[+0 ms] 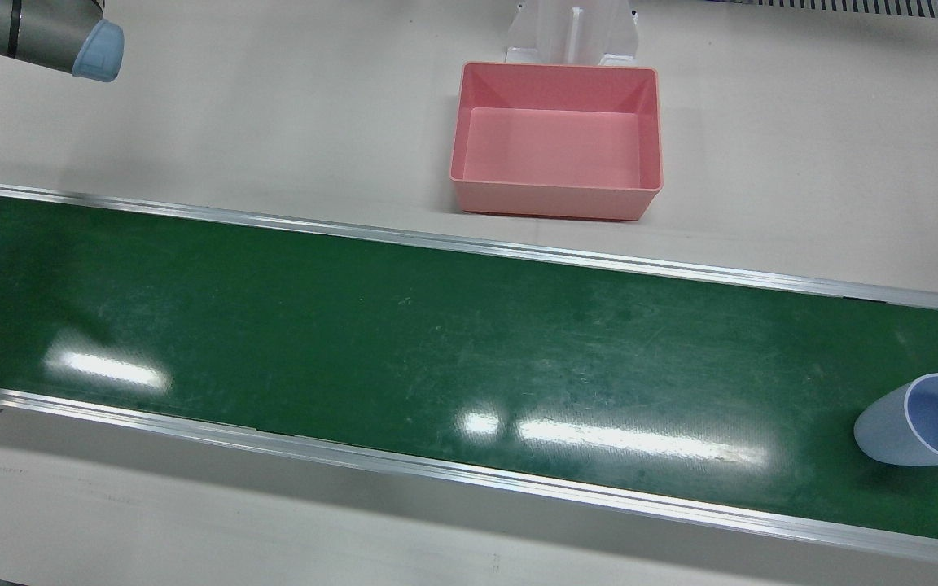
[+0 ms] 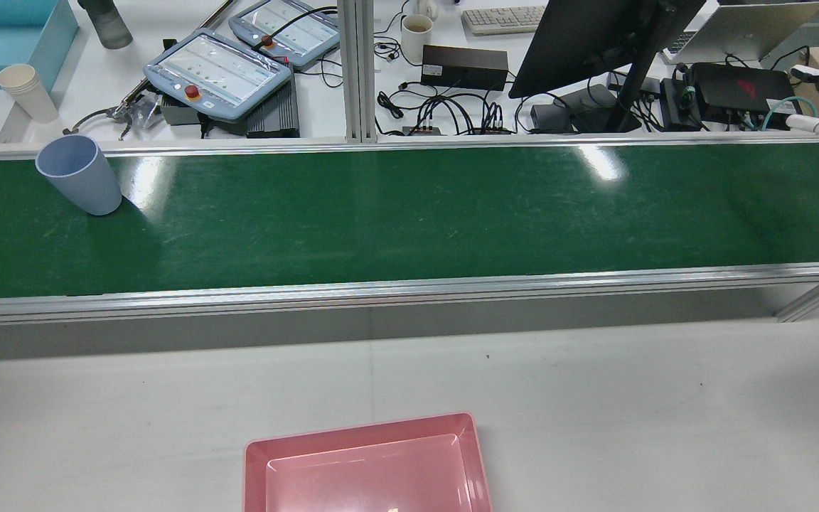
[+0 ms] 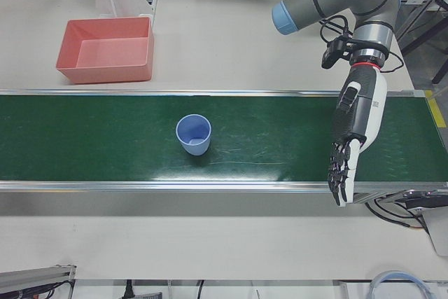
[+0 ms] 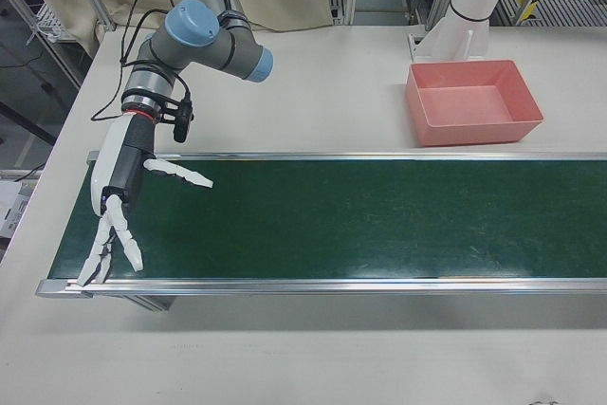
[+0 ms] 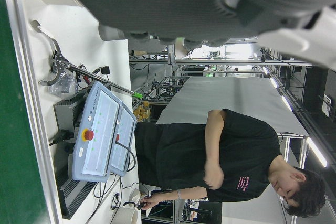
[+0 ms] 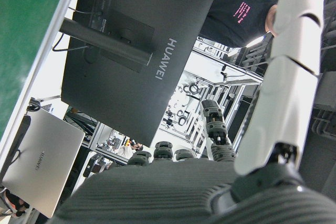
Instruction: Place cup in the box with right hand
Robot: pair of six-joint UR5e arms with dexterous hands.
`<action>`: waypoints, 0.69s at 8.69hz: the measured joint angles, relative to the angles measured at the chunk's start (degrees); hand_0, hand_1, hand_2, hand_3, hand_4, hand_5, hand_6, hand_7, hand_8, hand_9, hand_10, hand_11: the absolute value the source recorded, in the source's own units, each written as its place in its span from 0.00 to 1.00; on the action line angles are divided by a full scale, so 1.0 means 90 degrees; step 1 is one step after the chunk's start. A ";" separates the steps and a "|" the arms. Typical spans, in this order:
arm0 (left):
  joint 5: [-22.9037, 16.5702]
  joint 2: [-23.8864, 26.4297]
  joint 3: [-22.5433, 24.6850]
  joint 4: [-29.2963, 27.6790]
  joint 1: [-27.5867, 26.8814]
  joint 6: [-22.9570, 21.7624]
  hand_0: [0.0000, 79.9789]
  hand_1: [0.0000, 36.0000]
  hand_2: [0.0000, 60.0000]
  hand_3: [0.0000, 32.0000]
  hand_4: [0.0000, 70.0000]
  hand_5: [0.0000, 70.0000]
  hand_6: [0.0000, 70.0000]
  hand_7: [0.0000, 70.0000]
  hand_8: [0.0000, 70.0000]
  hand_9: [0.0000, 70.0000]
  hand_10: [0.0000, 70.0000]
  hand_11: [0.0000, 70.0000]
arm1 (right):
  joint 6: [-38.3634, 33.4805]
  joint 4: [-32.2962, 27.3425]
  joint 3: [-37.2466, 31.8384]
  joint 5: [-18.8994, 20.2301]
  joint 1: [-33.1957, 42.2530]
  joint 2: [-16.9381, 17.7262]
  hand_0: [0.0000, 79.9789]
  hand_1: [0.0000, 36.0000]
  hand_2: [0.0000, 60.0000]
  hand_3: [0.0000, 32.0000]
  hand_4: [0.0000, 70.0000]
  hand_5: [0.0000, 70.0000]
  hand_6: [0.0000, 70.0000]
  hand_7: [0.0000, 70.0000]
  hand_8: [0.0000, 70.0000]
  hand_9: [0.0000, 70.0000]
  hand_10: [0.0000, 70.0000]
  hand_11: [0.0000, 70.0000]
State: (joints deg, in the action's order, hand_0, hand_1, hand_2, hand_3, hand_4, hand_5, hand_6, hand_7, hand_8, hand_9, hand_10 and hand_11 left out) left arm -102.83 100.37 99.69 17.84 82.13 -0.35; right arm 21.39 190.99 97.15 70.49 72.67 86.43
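Front view shows the task barely begun: the green conveyor belt (image 1: 404, 342) is crossed by nothing but reflections, the pink box (image 1: 557, 138) on the tabletop (image 1: 273, 122) beyond it is seen empty, and the blue cup (image 1: 925, 422) is left upright near the far right end of the belt, well apart from the box. Everything remains to be done: the reach, the grasp, the carry and the release.

The right hand (image 4: 121, 204) is seen in the right-front view hanging over the opposite end of the belt, its fingers (image 4: 176, 174) spread wide and nothing held or touched. The left hand (image 3: 353, 141) is likewise held above the belt with fingers extended and empty, near the cup but apart from it.
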 measured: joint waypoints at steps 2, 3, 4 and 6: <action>0.0000 0.0000 0.0006 0.0003 0.0001 0.0000 0.00 0.00 0.00 0.00 0.00 0.00 0.00 0.00 0.00 0.00 0.00 0.00 | 0.0229 -0.0088 0.0021 -0.0416 -0.0211 -0.0046 0.61 0.55 0.18 0.00 0.00 0.09 0.00 0.00 0.05 0.06 0.00 0.03; 0.0000 0.0000 0.0007 0.0007 0.0001 0.0000 0.00 0.00 0.00 0.00 0.00 0.00 0.00 0.00 0.00 0.00 0.00 0.00 | 0.0300 -0.0101 0.0013 -0.0571 -0.0412 -0.0049 0.61 0.53 0.19 0.00 0.00 0.09 0.00 0.00 0.05 0.06 0.00 0.03; 0.0000 0.0000 0.0007 0.0008 0.0000 0.0000 0.00 0.00 0.00 0.00 0.00 0.00 0.00 0.00 0.00 0.00 0.00 0.00 | 0.0338 -0.0105 0.0006 -0.0679 -0.0629 -0.0051 0.61 0.53 0.19 0.00 0.00 0.09 0.00 0.00 0.05 0.06 0.00 0.03; 0.0000 0.0000 0.0014 0.0010 0.0000 0.0000 0.00 0.00 0.00 0.00 0.00 0.00 0.00 0.00 0.00 0.00 0.00 0.00 | 0.0352 -0.0107 0.0016 -0.0927 -0.1109 -0.0052 0.58 0.45 0.22 0.00 0.00 0.08 0.00 0.00 0.05 0.06 0.00 0.00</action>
State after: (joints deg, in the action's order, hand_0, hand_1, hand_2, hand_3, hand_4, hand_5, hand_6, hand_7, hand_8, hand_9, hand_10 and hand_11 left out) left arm -102.83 100.37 99.81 17.93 82.13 -0.35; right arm 24.56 190.02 97.29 62.14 62.69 85.96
